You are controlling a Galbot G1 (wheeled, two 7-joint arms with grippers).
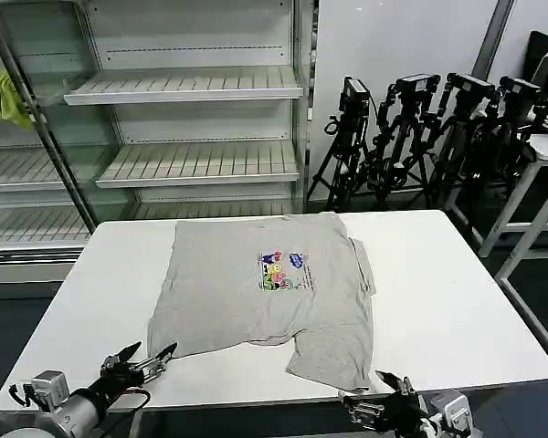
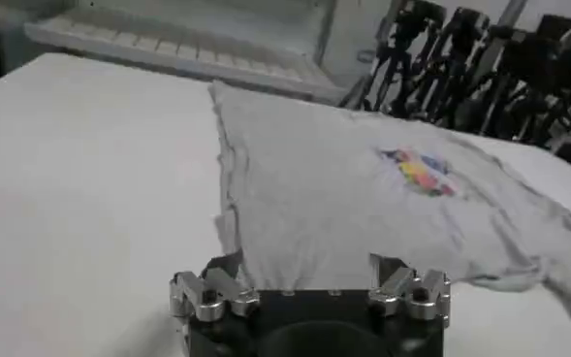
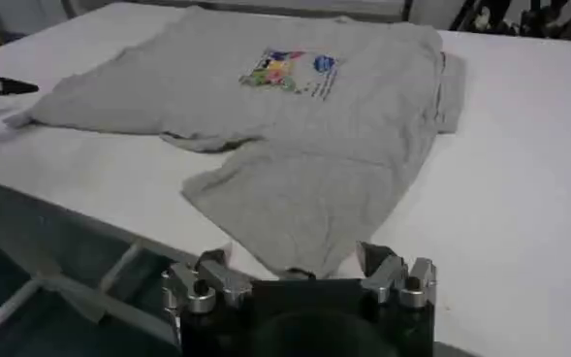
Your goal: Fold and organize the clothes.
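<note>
From the head camera, your T-shirt (image 1: 265, 287) lies flat on the white table (image 1: 447, 301), long axis running left to right; the left gripper (image 1: 139, 360) sits spread just short of its near left corner. Left wrist: the hem lies straight ahead of your parted fingers (image 2: 207, 287). Right wrist: the right gripper (image 3: 300, 267), fingers apart, nearly meets the near flap's edge.

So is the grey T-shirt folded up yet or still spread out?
Mostly spread out. The T-shirt lies flat on the white table, print facing up, with only its right side tucked over.
</note>
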